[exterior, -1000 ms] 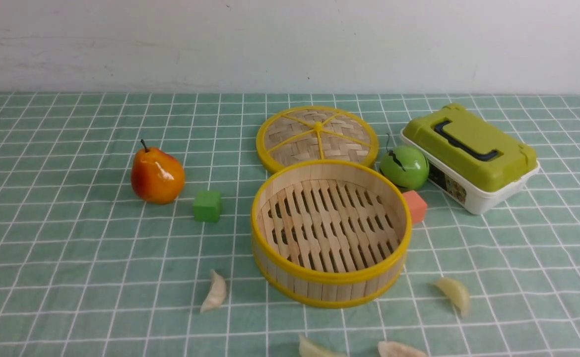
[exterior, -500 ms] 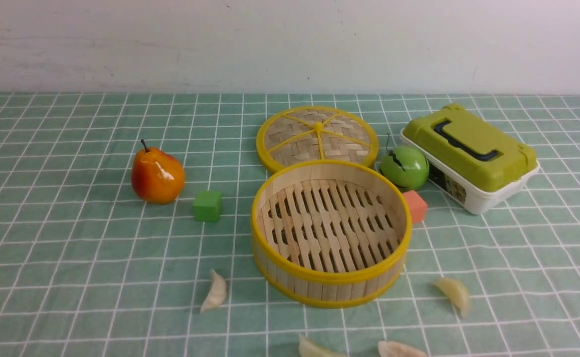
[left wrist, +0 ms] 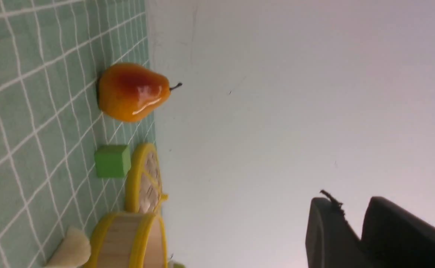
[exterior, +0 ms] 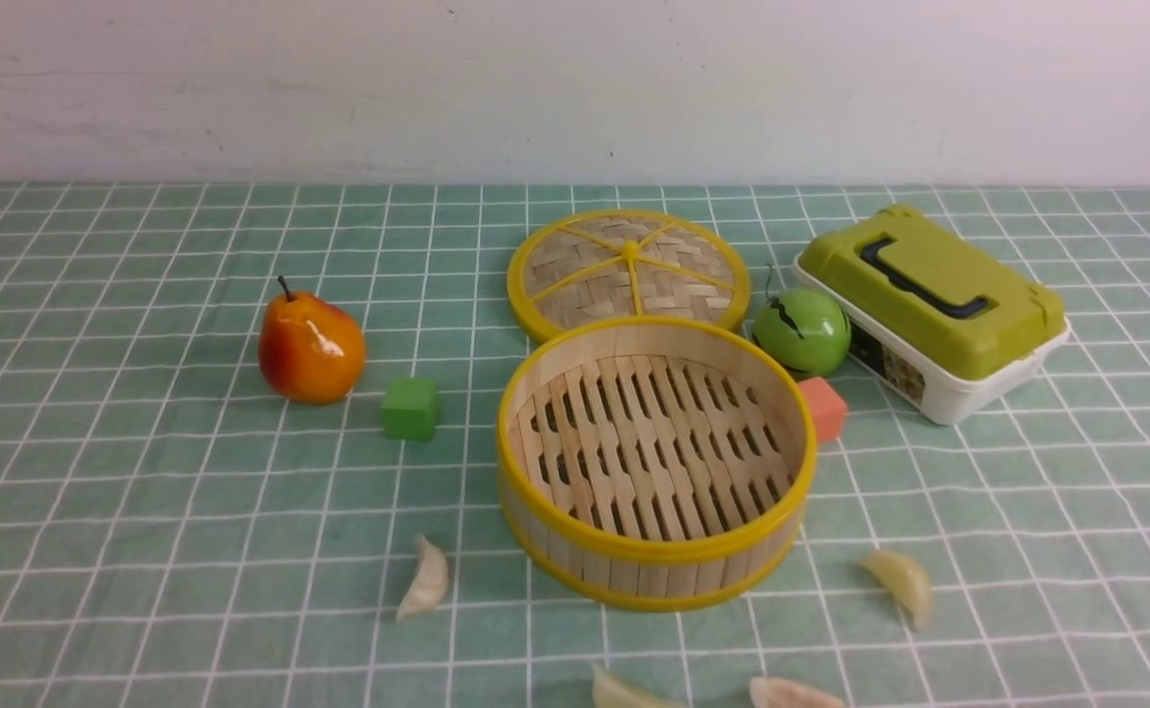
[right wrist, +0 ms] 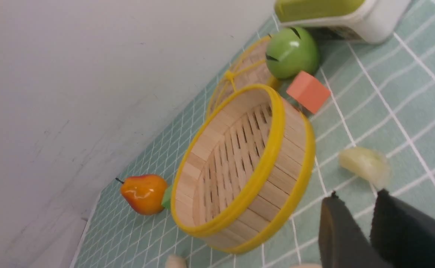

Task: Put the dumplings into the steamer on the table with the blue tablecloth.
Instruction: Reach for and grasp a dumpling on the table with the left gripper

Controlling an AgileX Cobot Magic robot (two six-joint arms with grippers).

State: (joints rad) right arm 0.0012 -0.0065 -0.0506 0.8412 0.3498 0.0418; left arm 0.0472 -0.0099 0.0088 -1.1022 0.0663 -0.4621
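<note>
Showing only wrist-side: left end effector and right end effector, both partly open.

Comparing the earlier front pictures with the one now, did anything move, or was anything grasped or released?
Half a second ago a dark tip showed at the front view's lower left edge; it is gone now. Nothing was grasped or released. The dumplings and the steamer stayed in place.

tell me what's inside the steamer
Nothing visible in the steamer, only bare slats. Its near wall hides a thin strip of floor. The dumplings lie outside on the tablecloth.
</note>
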